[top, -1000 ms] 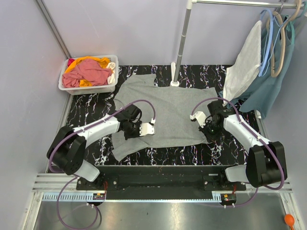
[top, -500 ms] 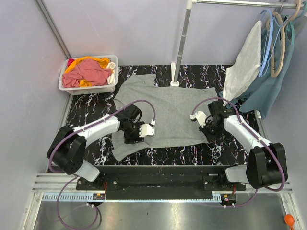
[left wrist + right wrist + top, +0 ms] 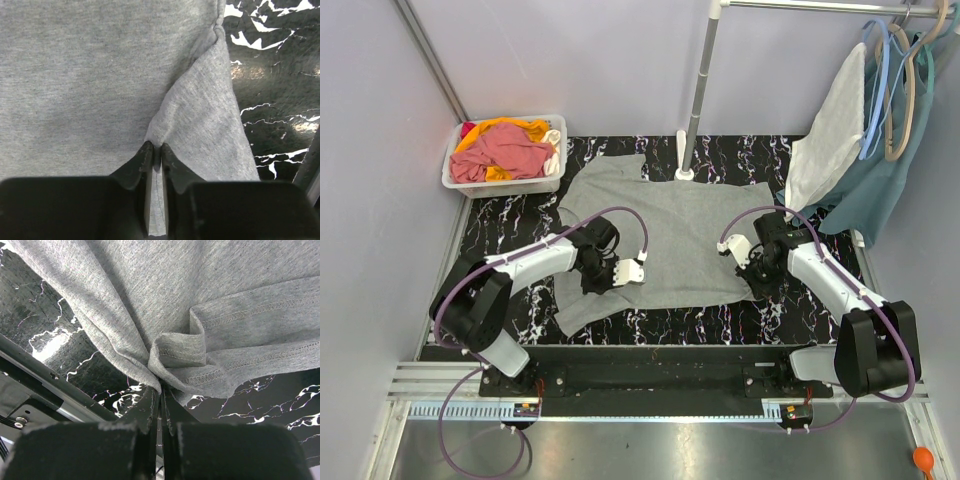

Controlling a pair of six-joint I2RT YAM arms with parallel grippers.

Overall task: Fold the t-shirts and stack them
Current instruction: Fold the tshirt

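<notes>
A heather grey t-shirt (image 3: pixel 670 225) lies spread on the black marbled table (image 3: pixel 505 235). My left gripper (image 3: pixel 590 282) is shut on a raised fold of grey cloth near the shirt's near-left part; in the left wrist view a pinched ridge runs between its closed fingertips (image 3: pixel 156 150). At the shirt's near-right corner, my right gripper (image 3: pixel 758 278) is shut on a bunched piece of stitched hem (image 3: pixel 175 357), which gathers into its closed tips (image 3: pixel 161 388). Dusty pink-red (image 3: pixel 505 150) and orange (image 3: pixel 505 125) t-shirts lie heaped in a bin.
The clear plastic bin (image 3: pixel 452 178) stands at the table's far left corner. A metal pole (image 3: pixel 698 90) rises from a base at the far edge. An off-white cloth (image 3: pixel 830 130) and a teal-blue garment (image 3: pixel 885 190) hang on hangers at the right.
My left gripper shifted slightly over the shirt and stayed shut on a fold of grey cloth. The right gripper kept its hold and barely moved.
</notes>
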